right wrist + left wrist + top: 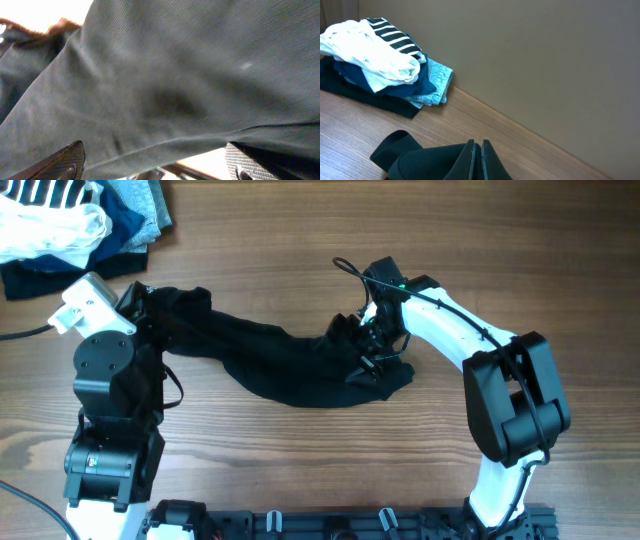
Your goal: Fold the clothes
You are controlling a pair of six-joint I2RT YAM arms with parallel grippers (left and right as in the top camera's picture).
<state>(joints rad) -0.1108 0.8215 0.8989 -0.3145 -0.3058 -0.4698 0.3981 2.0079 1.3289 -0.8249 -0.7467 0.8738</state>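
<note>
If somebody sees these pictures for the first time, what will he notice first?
A black garment slopes like a rope down to the wooden table, one end pinched in the left gripper, the other bunched at the open right gripper. A heap of mixed clothes sits in the far left corner.

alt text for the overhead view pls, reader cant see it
A black garment slopes in a rumpled band down to a wooden table. The left hand is shut on its left end; the right hand is open over its right end. A heap of other clothes sits top left.
</note>
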